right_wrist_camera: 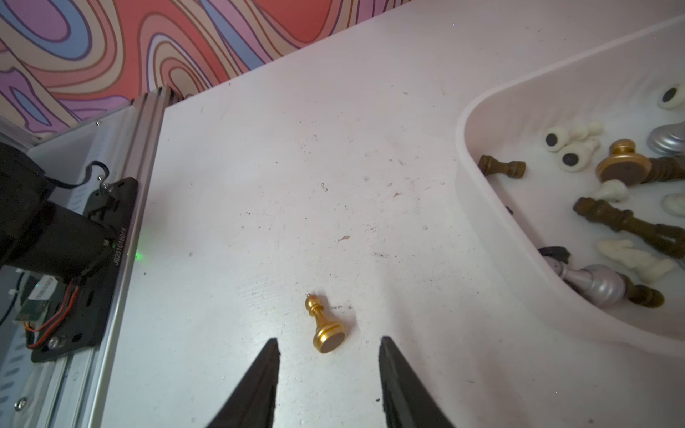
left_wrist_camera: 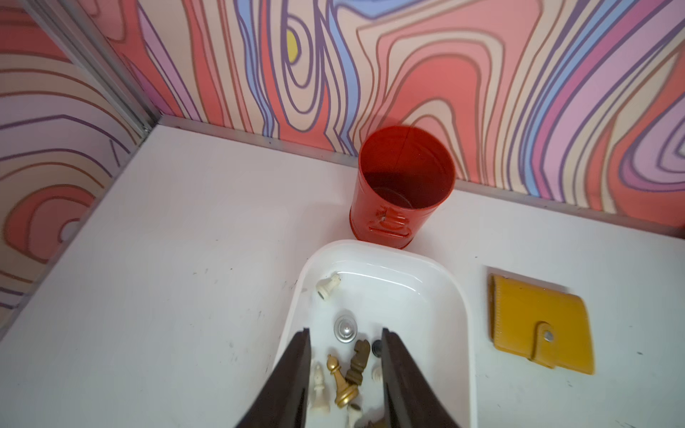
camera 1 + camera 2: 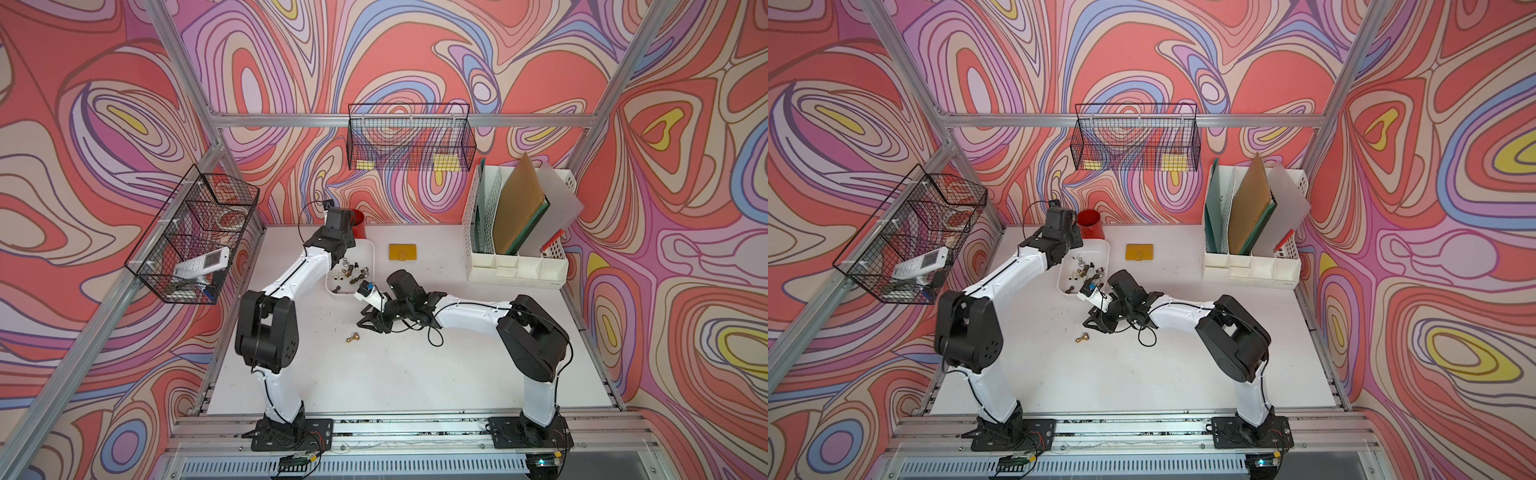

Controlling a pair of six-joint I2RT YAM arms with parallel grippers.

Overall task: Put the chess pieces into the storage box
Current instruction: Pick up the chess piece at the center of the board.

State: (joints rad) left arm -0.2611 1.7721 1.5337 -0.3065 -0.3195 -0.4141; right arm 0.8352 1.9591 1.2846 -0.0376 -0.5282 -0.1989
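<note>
right pincer [image 1: 329, 340] gapes beside fallen gold pawn [image 1: 323, 323]; left pincer [image 2: 345, 330] gapes over storage box [image 2: 426, 296]; motor serial [image 1: 120, 246] blurred.

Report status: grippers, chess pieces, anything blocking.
Left gripper open, empty, above shallow white plastic storage box holding most pieces. Right gripper open, lined up on lone gold metal pawn lying on table. Nothing blocking.

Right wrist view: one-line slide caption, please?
Open right gripper lined up on a sideways gold pawn, storage box of pieces alongside.

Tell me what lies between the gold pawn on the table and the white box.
Nothing rests there. The right wrist view shows only bare, scuffed table between the gold pawn, lying on its side, and the box.
</note>
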